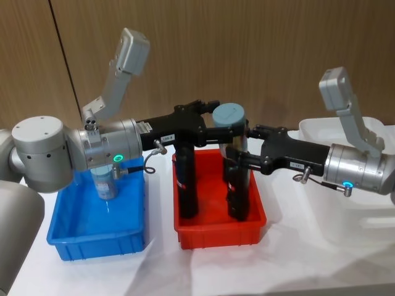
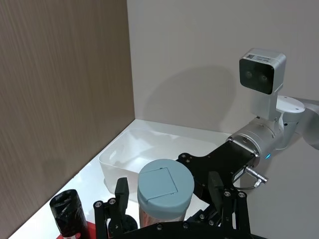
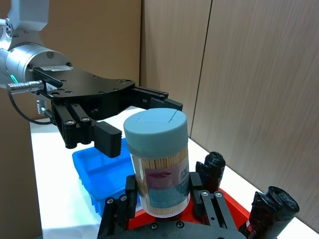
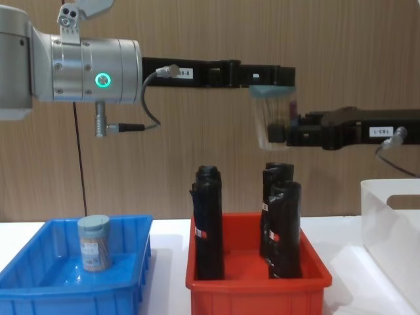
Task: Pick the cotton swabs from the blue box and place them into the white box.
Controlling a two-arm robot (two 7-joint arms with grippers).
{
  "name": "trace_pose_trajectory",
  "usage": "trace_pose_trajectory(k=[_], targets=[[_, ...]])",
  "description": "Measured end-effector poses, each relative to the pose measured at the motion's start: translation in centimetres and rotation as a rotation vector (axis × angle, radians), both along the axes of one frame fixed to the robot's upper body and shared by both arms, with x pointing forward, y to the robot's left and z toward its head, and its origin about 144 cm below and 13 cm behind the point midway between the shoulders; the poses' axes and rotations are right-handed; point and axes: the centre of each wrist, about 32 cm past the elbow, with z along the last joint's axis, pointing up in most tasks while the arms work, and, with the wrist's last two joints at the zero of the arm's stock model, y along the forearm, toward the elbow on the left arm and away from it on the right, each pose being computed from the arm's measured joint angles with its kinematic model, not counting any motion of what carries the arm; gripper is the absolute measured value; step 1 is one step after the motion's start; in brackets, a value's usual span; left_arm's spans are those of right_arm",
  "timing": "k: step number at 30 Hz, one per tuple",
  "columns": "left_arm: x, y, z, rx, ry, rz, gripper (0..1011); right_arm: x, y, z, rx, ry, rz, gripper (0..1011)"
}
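One tub of cotton swabs (image 1: pixel 228 114), clear with a pale blue-grey lid, hangs in the air above the red bin. My right gripper (image 3: pixel 163 196) is shut on its lower body, reaching in from the right (image 4: pixel 285 136). My left gripper (image 2: pixel 168 191) stands open around the lid, with small gaps on both sides. A second tub of cotton swabs (image 4: pixel 94 243) stands upright in the blue box (image 4: pixel 39 289) at the left, partly hidden under my left arm in the head view. The white box (image 4: pixel 394 223) sits at the far right.
A red bin (image 1: pixel 216 231) in the middle holds tall black rolls (image 4: pixel 209 223), directly under the held tub. A wooden wall stands close behind the table. Open white tabletop lies between the red bin and the white box.
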Motion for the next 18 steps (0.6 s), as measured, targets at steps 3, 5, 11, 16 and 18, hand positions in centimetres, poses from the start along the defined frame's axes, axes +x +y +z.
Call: trace_pose_trajectory(k=[3,5,11,16,18], targets=[[0.0,0.0,0.0,0.0,0.0,0.0,1004,-0.1,-0.1,-0.1,0.004,0.005,-0.007,629],[0.0,0.0,0.0,0.0,0.0,0.0,1004,-0.1,-0.2,-0.2,0.005,0.01,-0.015,629],[0.0,0.0,0.0,0.0,0.0,0.0,1004,-0.2,-0.9,-0.7,0.015,0.029,-0.054,628],[0.0,0.0,0.0,0.0,0.0,0.001,1004,-0.2,-1.7,-1.1,0.025,0.045,-0.099,628],[0.0,0.0,0.0,0.0,0.0,0.001,1004,-0.1,-2.2,-1.3,0.031,0.053,-0.128,629]])
